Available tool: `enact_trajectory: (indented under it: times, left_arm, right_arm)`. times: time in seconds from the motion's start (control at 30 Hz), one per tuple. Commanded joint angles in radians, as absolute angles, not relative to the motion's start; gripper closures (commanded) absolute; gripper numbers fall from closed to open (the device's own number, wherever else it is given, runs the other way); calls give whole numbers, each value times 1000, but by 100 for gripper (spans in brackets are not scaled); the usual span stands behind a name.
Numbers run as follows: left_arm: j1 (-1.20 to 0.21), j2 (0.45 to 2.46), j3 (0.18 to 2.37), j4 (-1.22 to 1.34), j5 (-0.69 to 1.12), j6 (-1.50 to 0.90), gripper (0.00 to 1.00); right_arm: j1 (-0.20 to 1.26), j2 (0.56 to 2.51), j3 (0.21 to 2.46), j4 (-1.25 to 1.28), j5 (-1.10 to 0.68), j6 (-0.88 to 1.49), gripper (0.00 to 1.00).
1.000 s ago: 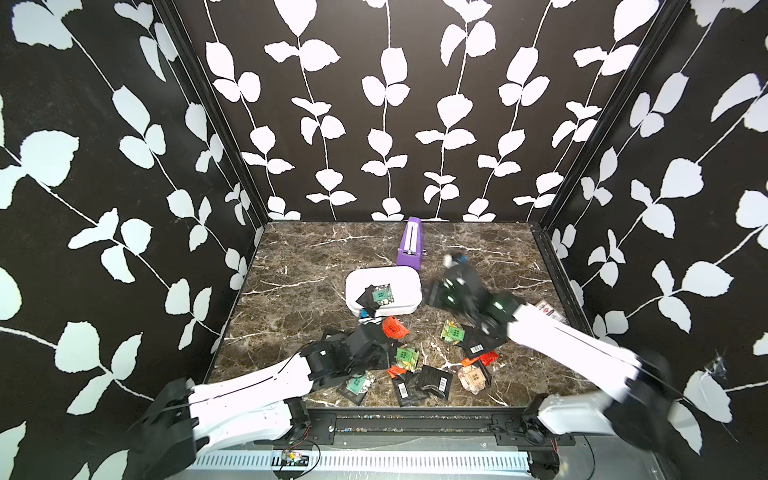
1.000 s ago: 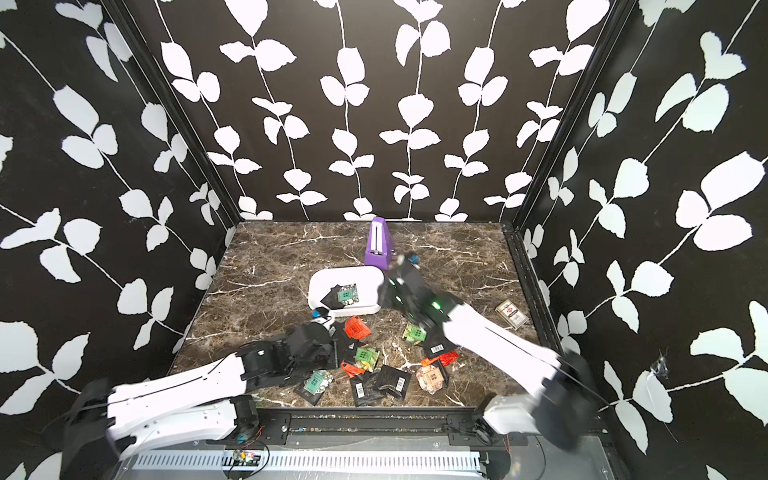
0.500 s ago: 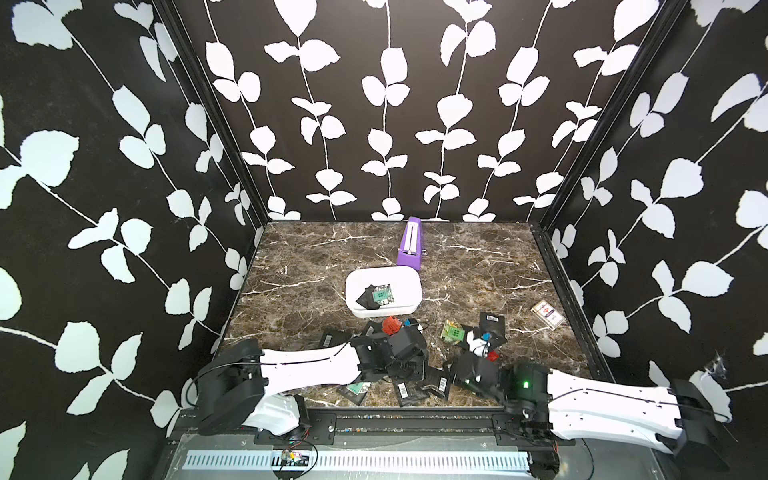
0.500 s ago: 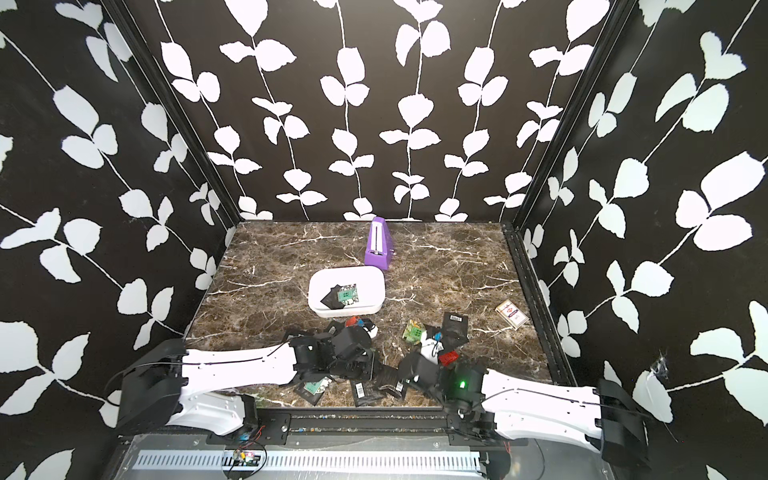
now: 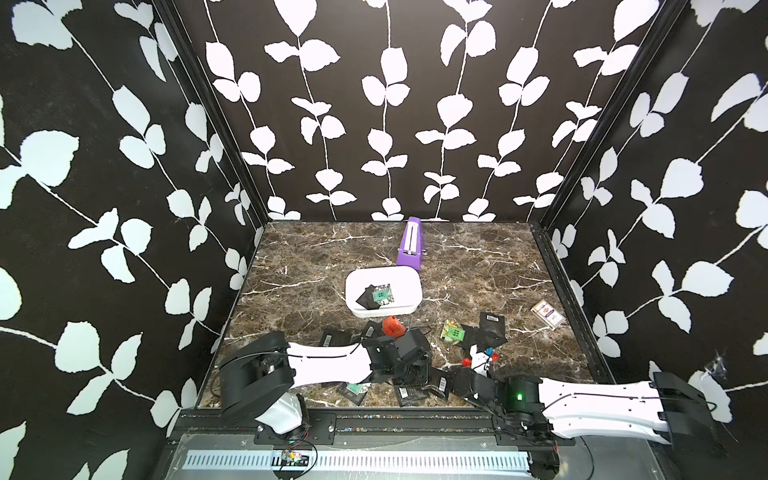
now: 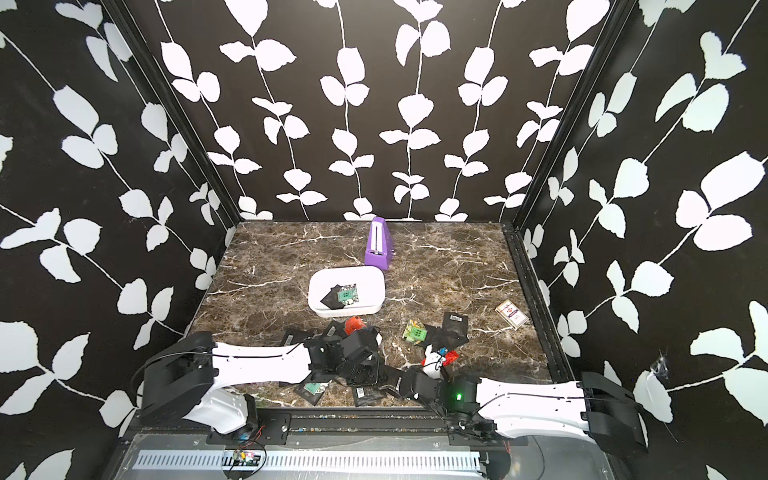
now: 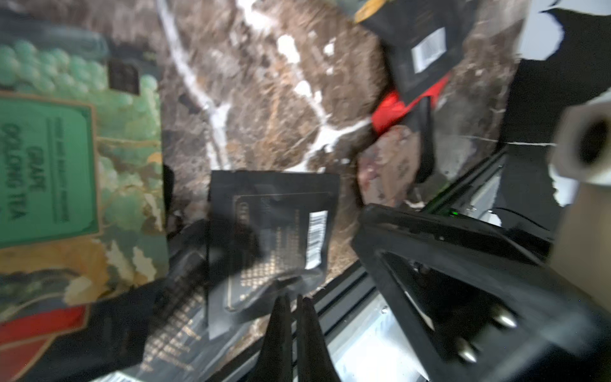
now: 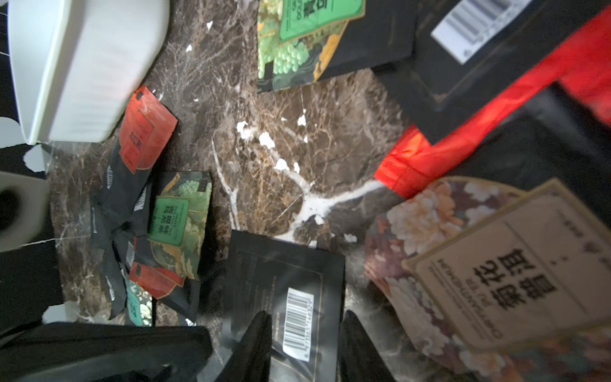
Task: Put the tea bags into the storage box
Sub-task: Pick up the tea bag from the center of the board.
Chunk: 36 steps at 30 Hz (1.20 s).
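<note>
The white storage box [image 5: 403, 282] sits mid-table with two tea bags [image 5: 379, 296] inside. More tea bags lie scattered in front: a red-orange one [image 5: 392, 326], a green one [image 5: 453, 332], black ones [image 5: 492, 322]. My left gripper [image 7: 294, 301] is low at the front centre [image 5: 411, 374]. It is shut, its tips pinching the crumpled edge of a black tea bag [image 7: 274, 231]. My right gripper [image 8: 305, 327] is open just beside it [image 5: 442, 380]. Its fingers [image 8: 258, 330] straddle a black barcoded tea bag [image 8: 297, 317] lying flat.
A long purple box [image 5: 410, 245] lies behind the storage box. A clear-wrapped card pack [image 5: 547, 313] lies near the right wall. Both arms stretch low along the table's front edge, their grippers almost touching. A tan flowered sachet [image 8: 479, 264] lies close to the right gripper.
The right arm swung from up beside the storage box down to the front pile, its jaws narrowing. The left arm reached farther right and its jaws closed.
</note>
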<state>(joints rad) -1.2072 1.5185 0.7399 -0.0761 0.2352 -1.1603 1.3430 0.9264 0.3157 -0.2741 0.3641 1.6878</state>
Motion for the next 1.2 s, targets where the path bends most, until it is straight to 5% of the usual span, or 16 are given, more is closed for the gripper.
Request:
enact_trajectory:
  times: [0.0, 1.17]
  left_arm:
    - [-1193, 1532, 738, -79, 256, -1181, 100]
    - [-1161, 1630, 741, -145, 245, -1127, 100]
  right_arm:
    - [1353, 925, 286, -242, 393, 1719, 64]
    - [1357, 1028, 242, -131, 397, 1753, 59]
